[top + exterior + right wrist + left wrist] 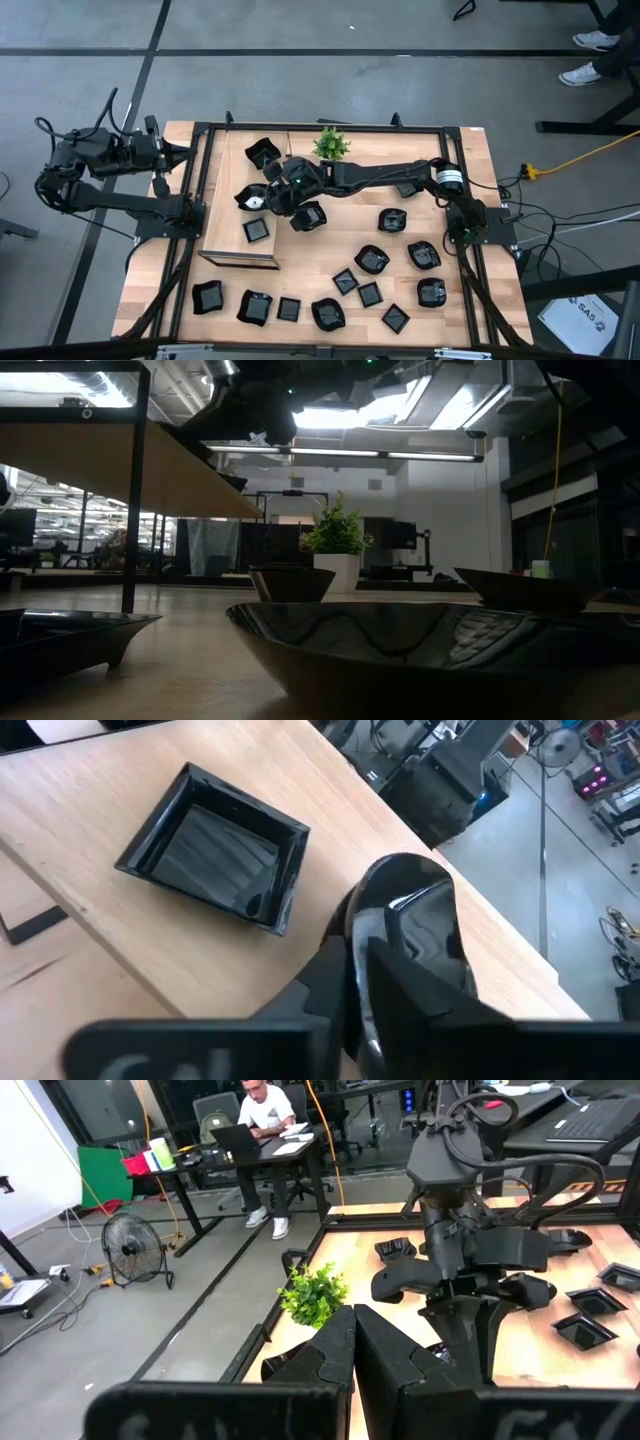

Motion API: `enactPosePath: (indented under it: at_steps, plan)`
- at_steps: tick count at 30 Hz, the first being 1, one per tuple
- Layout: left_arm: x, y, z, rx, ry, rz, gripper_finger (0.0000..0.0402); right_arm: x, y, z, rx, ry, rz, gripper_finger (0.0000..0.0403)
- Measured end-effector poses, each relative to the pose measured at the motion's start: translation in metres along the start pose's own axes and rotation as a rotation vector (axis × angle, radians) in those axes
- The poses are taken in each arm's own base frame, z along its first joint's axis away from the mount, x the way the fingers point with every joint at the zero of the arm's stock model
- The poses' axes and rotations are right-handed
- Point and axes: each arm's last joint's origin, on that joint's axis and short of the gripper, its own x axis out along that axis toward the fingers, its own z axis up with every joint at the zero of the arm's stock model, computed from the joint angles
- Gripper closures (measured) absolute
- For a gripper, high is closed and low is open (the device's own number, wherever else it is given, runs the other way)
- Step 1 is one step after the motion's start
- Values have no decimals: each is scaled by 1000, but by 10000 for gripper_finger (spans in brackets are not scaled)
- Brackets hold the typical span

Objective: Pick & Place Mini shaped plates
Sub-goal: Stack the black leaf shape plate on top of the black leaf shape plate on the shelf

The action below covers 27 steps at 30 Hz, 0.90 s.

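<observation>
Pale wood platform [120, 930] bears a glossy square dish [215, 850]; right end effector [385, 970] pinches a rounded dish [420, 920].

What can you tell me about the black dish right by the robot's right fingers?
It is a small glossy black plate, rounded rather than square, with a smooth raised rim that catches bright reflections. It looks like shiny plastic or glazed ceramic. It sits at the right gripper, with the dark fingers against its near rim, above the pale raised wooden platform. Whether it rests on the wood or is lifted cannot be told. A square black dish lies beside it on the platform, apart from it.
</observation>
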Motion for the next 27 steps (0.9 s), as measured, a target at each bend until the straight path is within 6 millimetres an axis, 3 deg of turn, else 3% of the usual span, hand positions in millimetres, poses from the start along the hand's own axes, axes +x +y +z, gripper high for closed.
enactPosePath:
  at_steps: [6,10,17,27]
  plan:
    - [0,0,0,0,0,0,398,0,-2,2,-1,-10,-30,274]
    - [0,0,0,0,0,0,398,0,-3,1,1,20,-63,246]
    - [0,0,0,0,0,0,398,-1,-6,-1,1,142,-186,238]
    - [0,0,0,0,0,0,398,-5,-6,5,-5,139,-197,238]
